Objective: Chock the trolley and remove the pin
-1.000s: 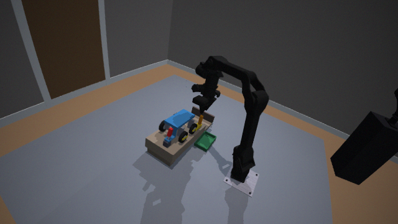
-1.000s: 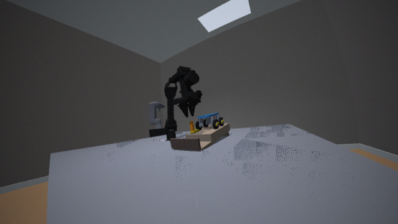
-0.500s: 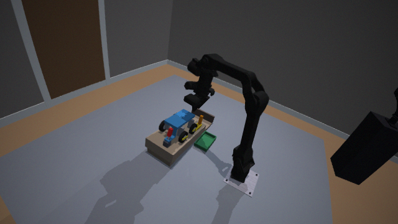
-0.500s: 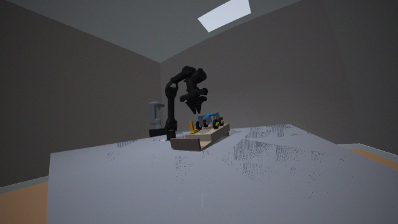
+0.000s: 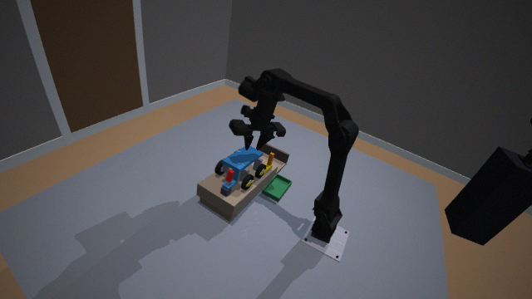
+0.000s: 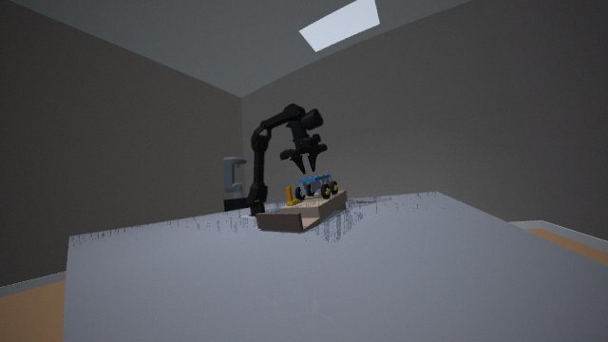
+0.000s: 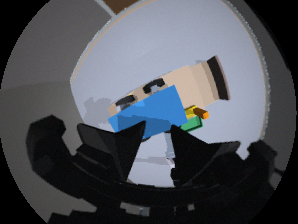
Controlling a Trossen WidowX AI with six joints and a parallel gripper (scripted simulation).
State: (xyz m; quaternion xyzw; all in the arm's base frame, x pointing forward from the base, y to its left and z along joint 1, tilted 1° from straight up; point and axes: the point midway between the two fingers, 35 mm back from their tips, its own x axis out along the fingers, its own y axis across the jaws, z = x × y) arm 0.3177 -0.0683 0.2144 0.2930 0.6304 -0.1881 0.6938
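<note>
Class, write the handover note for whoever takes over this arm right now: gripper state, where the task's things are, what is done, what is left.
Gripper: partly open, holding nothing, hovering above the blue trolley.
Trolley: on the ramp.
Yellow chock: on the ramp by the trolley's wheel nearest the green tray; contact looks likely but cannot be confirmed.
Red-headed stop pin: in place at the trolley's other end.
Done: chock apparently placed.
Left: pull the pin straight out, drop it in the tray, back away open.

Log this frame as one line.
gripper: open, empty, above blue trolley | yellow chock with orange handle: by downhill wheel | red-headed stop pin: in place | green tray: nothing visible inside
</note>
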